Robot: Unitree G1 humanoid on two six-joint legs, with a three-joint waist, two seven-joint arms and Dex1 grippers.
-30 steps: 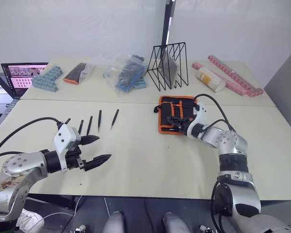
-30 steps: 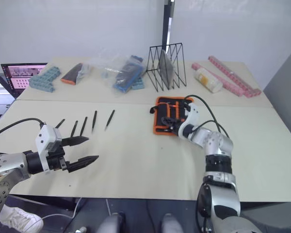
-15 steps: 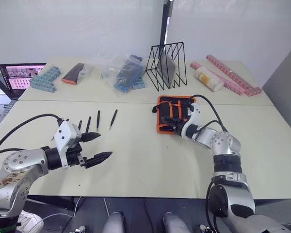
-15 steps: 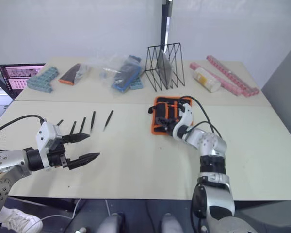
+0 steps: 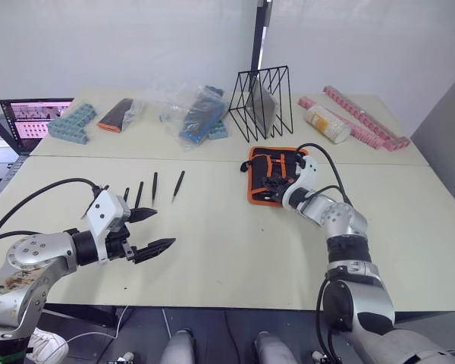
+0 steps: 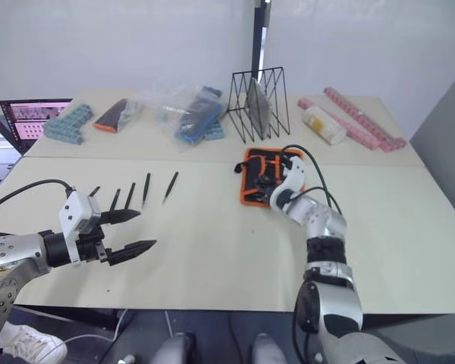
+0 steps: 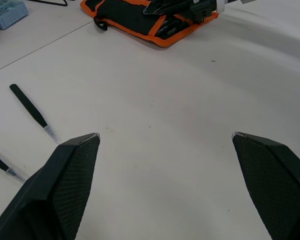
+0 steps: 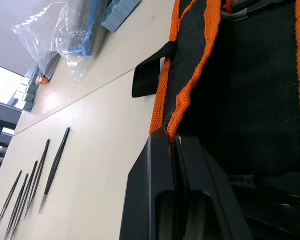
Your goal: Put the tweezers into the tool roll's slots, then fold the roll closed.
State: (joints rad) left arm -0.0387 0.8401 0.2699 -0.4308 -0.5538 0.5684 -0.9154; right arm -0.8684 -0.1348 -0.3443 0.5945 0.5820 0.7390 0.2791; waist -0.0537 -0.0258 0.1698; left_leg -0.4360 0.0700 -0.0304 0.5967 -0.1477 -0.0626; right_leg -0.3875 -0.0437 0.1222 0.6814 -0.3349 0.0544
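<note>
The tool roll (image 5: pixel 259 163), black fabric with orange trim, lies open on the table right of centre. My right gripper (image 8: pixel 171 137) is at its near-left edge, shut on the orange edge trim (image 8: pixel 187 97), which is raised a little there. Several thin black tweezers (image 5: pixel 180 185) lie side by side on the table to the left, also seen in the right wrist view (image 8: pixel 55 167). My left gripper (image 5: pixel 163 230) hovers open and empty above the table just in front of the tweezers, one of which (image 7: pixel 32 112) lies beside its fingers.
A black wire rack (image 5: pixel 262 102) stands behind the roll. Plastic bags with blue parts (image 5: pixel 197 117), a black-and-orange pouch in plastic (image 5: pixel 120 114) and a blue-grey block (image 5: pixel 74 121) lie at the back left. Pink strips (image 5: pixel 364 117) and a bottle (image 5: pixel 327 123) lie at the back right.
My right gripper has gone from part open to shut, pinching the roll's orange edge. The left arm and the tweezers have stayed where they were.
</note>
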